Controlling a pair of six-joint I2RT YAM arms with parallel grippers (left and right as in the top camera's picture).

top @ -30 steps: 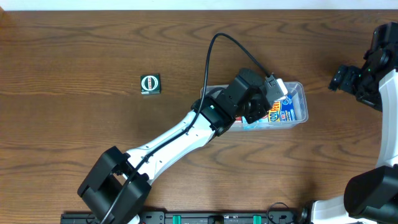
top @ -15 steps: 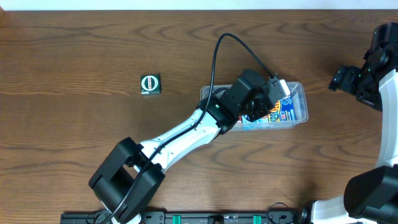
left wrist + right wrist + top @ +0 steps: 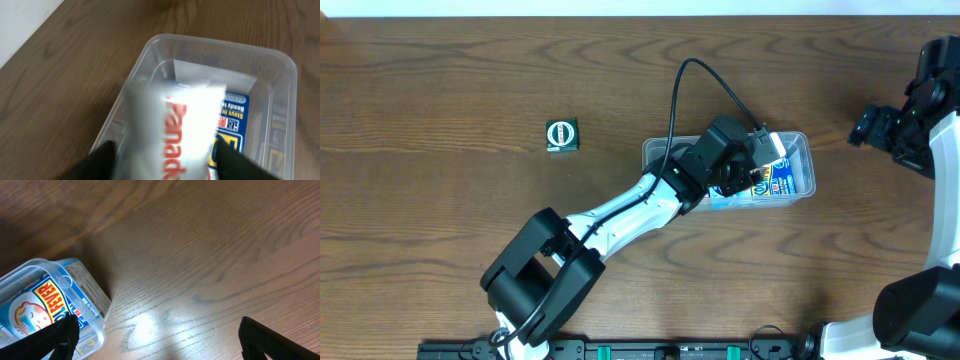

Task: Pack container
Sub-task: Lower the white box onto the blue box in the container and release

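The container (image 3: 220,44) lies just below our left hand (image 3: 167,152), its fingers flanking a white packet (image 3: 175,120); whether they pinch it we cannot tell. Next, we judge: release it inside, then lift clear.

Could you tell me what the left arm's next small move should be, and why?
Probably open the left fingers fully and lift straight up: the white packet lies between them, over the container and the blue box inside it.
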